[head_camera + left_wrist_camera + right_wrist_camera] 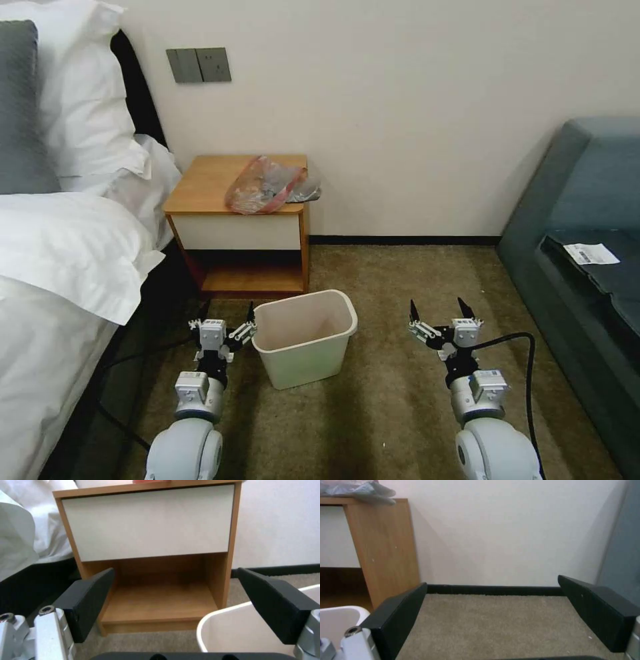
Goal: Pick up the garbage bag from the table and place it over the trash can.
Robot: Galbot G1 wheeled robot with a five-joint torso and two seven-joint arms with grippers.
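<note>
Carpeted floor (400,400) runs up to a pale wall, with a white-sheeted bed (60,267) on the robot's left and a grey-blue sofa (587,220) on its right. Against the wall beside the bed stands the surface (207,183), orange-brown wood with a white drawer front and a lower shelf. On its top, toward the right front corner, lies the garbage bag (267,185), crumpled, with its red band showing and one end hanging a little past the right edge. On the carpet in front of the surface, apart from it, stands the trash can (305,337), upright with nothing in it. The left tool (227,312) hovers low just beside the can's left side, fingers spread wide and holding nothing. The right tool (437,310) hangs over the carpet well to the can's right, its fingers likewise spread apart and bare.
</note>
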